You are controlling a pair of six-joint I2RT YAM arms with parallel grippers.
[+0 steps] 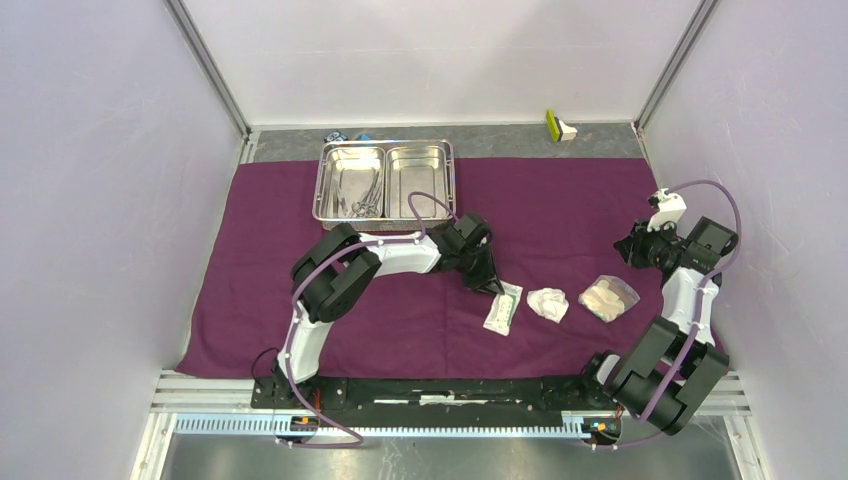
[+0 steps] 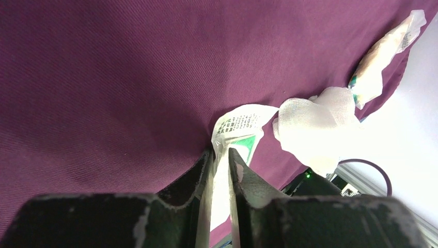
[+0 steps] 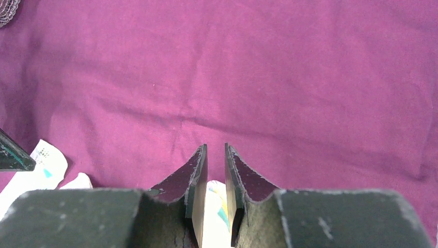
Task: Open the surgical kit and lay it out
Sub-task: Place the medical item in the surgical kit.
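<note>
Left to right.

The purple cloth wrap [image 1: 250,280] lies flat over the table [image 1: 480,140]. The steel tray [image 1: 385,146] sits at the wrap's far edge, left of centre. The slim instruments [image 1: 362,195] are in its left compartment, and the right compartment looks bare.

The left claw [image 1: 495,290] reaches in from the far left, tips down at the white sealed packet [image 1: 503,307]. This is the relation we care about. The packet lies on the cloth with its long axis running far to near, the near end tipped slightly left. Its far end is at the claw tips. In the left wrist view the left claw [image 2: 219,152] shows a narrow gap, and the packet [image 2: 240,126] runs straight along it. We can't tell whether it is pinched or loose.

The gauze wad [image 1: 548,303] lies just right of the packet, close but apart from it. The crinkled pouch [image 1: 610,297] lies further right, with clear cloth between.

The right claw [image 1: 628,248] hangs just beyond the pouch. Its jaws are narrowly apart, with bare cloth showing at the tips [image 3: 216,150], so it holds nothing.

Our read: the left arm is much the nearer to the packet. Any retreat should go up along the packet's axis so it doesn't get dragged. The tray is also in the left arm's reach.
</note>
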